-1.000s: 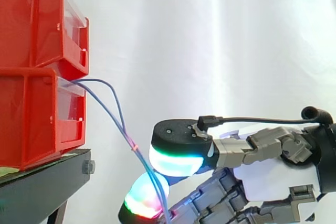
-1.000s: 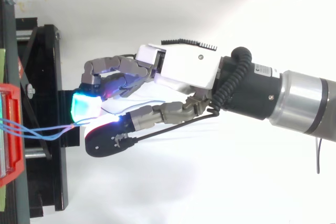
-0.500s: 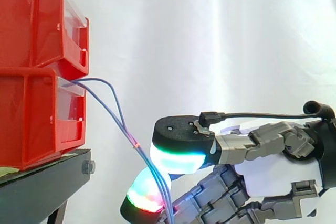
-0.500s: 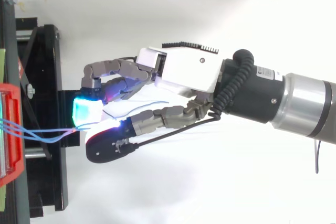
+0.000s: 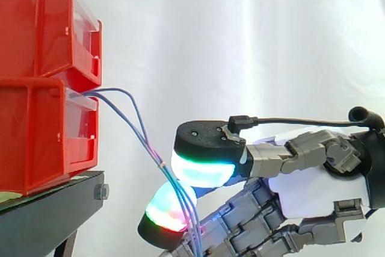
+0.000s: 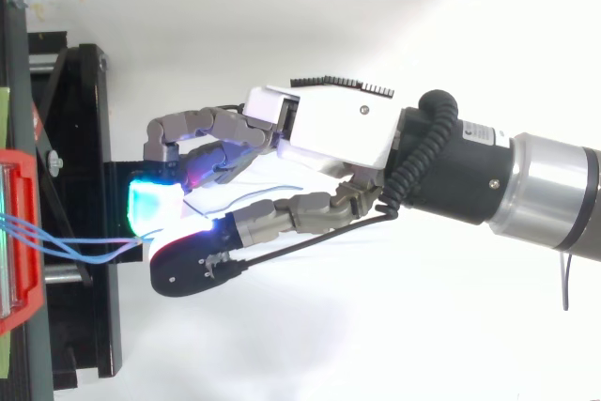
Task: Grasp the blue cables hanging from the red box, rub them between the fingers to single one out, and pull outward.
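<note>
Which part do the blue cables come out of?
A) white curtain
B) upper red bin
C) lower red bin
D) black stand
C: in the side view the blue cables leave the top front edge of the lower red bin and run down to the hand, which pinches them.

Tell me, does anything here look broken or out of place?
Nothing stands out. The cables run from the lower bin down to the robot hand, which pinches them; nothing looks broken or spilled.

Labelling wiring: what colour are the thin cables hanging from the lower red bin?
Blue; the cables show best in the side view.
</note>
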`<action>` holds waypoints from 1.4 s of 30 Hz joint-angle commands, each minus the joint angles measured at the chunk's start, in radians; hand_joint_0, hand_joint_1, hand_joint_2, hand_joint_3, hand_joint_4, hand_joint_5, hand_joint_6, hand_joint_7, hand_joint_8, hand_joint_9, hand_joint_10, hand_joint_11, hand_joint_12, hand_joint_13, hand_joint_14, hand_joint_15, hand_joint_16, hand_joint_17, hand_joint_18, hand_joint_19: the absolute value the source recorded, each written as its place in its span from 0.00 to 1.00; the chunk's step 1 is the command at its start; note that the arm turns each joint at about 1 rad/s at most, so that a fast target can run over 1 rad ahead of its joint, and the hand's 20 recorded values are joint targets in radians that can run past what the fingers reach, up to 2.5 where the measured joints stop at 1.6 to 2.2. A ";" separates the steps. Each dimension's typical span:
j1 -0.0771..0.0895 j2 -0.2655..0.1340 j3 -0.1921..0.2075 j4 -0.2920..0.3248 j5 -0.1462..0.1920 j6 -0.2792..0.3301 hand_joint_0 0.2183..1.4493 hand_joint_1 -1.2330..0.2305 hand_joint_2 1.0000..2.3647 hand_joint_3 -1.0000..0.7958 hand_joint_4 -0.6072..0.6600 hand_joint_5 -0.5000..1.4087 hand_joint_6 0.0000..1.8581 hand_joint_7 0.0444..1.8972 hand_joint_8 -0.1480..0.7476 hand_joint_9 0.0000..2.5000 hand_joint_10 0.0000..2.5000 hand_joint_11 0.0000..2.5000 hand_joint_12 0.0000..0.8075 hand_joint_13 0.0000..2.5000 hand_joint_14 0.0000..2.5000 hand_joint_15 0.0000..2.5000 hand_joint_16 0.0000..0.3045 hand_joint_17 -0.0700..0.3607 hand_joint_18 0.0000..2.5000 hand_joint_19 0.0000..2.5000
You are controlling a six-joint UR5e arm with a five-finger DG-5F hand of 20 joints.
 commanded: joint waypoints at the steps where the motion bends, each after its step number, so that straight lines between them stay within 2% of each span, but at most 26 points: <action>1: 0.001 0.000 0.004 0.002 0.003 0.009 0.29 0.43 0.00 0.28 0.68 0.22 0.29 0.68 0.44 0.30 0.00 0.03 0.38 0.24 0.00 0.06 0.13 0.36 0.26 0.16; 7: 0.006 0.000 0.051 0.004 0.006 0.023 0.29 0.43 0.00 0.28 0.68 0.22 0.29 0.69 0.44 0.30 0.00 0.03 0.38 0.24 0.00 0.05 0.13 0.36 0.26 0.16; 11: 0.009 0.002 0.059 0.002 0.008 0.029 0.30 0.40 0.00 0.30 0.68 0.22 0.30 0.70 0.43 0.30 0.00 0.03 0.38 0.24 0.00 0.05 0.12 0.36 0.26 0.16; 16: 0.014 0.000 0.065 -0.001 0.008 0.052 0.32 0.37 0.00 0.32 0.68 0.20 0.34 0.62 0.43 0.29 0.00 0.04 0.38 0.24 0.00 0.06 0.12 0.36 0.26 0.16; 20: 0.017 0.000 0.065 -0.003 0.008 0.067 0.31 0.37 0.00 0.31 0.69 0.20 0.34 0.61 0.43 0.29 0.00 0.03 0.38 0.24 0.00 0.05 0.12 0.36 0.26 0.16; 22: 0.018 0.000 0.065 -0.007 0.009 0.069 0.30 0.38 0.00 0.31 0.69 0.21 0.33 0.62 0.43 0.29 0.00 0.04 0.38 0.24 0.00 0.06 0.13 0.36 0.26 0.16; 24: 0.017 0.000 0.065 -0.012 0.009 0.069 0.29 0.40 0.00 0.30 0.69 0.21 0.29 0.68 0.43 0.29 0.00 0.03 0.39 0.24 0.00 0.06 0.13 0.36 0.26 0.16; 26: 0.015 -0.001 0.059 -0.016 0.006 0.071 0.29 0.40 0.00 0.29 0.72 0.21 0.27 0.62 0.43 0.29 0.00 0.04 0.39 0.24 0.00 0.06 0.13 0.36 0.26 0.16; 28: 0.012 -0.001 0.021 -0.015 0.003 0.069 0.28 0.41 0.00 0.29 0.74 0.20 0.27 0.55 0.43 0.29 0.00 0.03 0.39 0.24 0.00 0.06 0.13 0.37 0.26 0.16; 29: 0.012 -0.001 0.021 -0.015 0.003 0.069 0.27 0.41 0.00 0.29 0.74 0.19 0.27 0.52 0.43 0.28 0.00 0.03 0.39 0.24 0.00 0.06 0.13 0.37 0.26 0.16; 31: 0.008 0.000 -0.022 -0.001 0.003 0.072 0.27 0.41 0.00 0.28 0.73 0.19 0.27 0.47 0.42 0.28 0.00 0.02 0.39 0.23 0.00 0.06 0.13 0.37 0.25 0.16; 33: 0.001 -0.001 -0.090 0.096 0.006 0.087 0.26 0.41 0.00 0.28 0.72 0.18 0.27 0.45 0.42 0.27 0.00 0.02 0.39 0.23 0.00 0.06 0.13 0.38 0.25 0.16; 35: 0.001 0.000 -0.121 0.146 0.009 0.087 0.25 0.41 0.00 0.28 0.71 0.18 0.27 0.43 0.42 0.27 0.00 0.01 0.40 0.22 0.00 0.05 0.14 0.38 0.25 0.16; 36: -0.003 -0.001 -0.190 0.298 0.017 0.066 0.25 0.41 0.00 0.28 0.71 0.18 0.27 0.43 0.42 0.27 0.00 0.01 0.40 0.22 0.00 0.05 0.14 0.38 0.25 0.16; 37: -0.003 -0.001 -0.208 0.352 0.031 0.034 0.25 0.41 0.00 0.28 0.71 0.18 0.27 0.42 0.42 0.27 0.00 0.01 0.40 0.22 0.00 0.05 0.14 0.38 0.25 0.16; 41: -0.005 -0.001 -0.230 0.471 0.088 -0.052 0.25 0.41 0.00 0.28 0.70 0.18 0.27 0.42 0.42 0.27 0.00 0.01 0.40 0.22 0.00 0.05 0.14 0.38 0.25 0.16; 42: -0.005 -0.001 -0.230 0.471 0.088 -0.052 0.25 0.41 0.00 0.28 0.71 0.18 0.27 0.42 0.42 0.27 0.00 0.01 0.40 0.22 0.00 0.05 0.14 0.38 0.25 0.16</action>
